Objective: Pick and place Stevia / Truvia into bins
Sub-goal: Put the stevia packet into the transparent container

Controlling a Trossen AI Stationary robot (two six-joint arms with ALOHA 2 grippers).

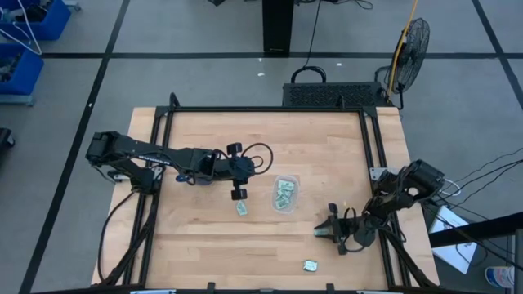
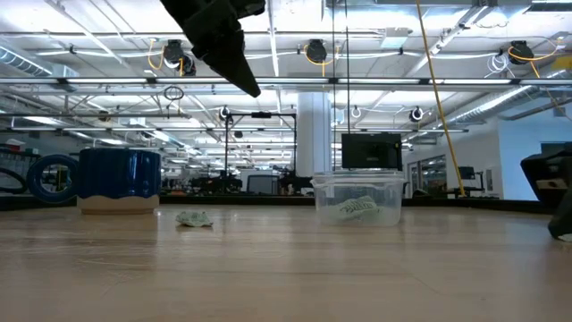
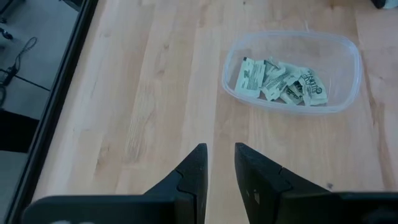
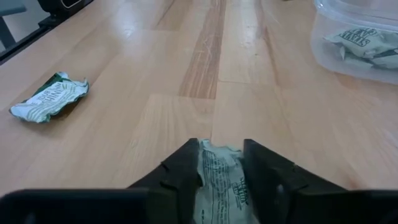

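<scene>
The clear tub (image 1: 285,194) stands mid-table with several green-and-white Stevia packets (image 3: 280,81) inside; it also shows in the low view (image 2: 357,199). One crumpled packet (image 1: 242,208) lies flat on the wood left of the tub, seen too from table height (image 2: 194,219). Another packet (image 1: 310,265) lies near the near edge. My left gripper (image 1: 239,194) hangs behind the crumpled packet, slanting down, its fingers (image 3: 219,152) a narrow gap apart and empty. My right gripper (image 1: 323,231) is low, right of the tub, shut on a packet (image 4: 221,174). My right gripper pinches a Stevia packet between its two fingers; the packet's crumpled front end (image 4: 219,151) shows between the fingertips. The fingers lie low and nearly level, pointing toward the table's left. Whether the packet is clear of the wood, I cannot tell.
A dark blue mug (image 2: 119,179) stands at the left in the low view. Black frame rails (image 1: 163,147) run along the table's left and right sides. Bare wood (image 1: 270,139) spreads out behind the tub, toward the far edge.
</scene>
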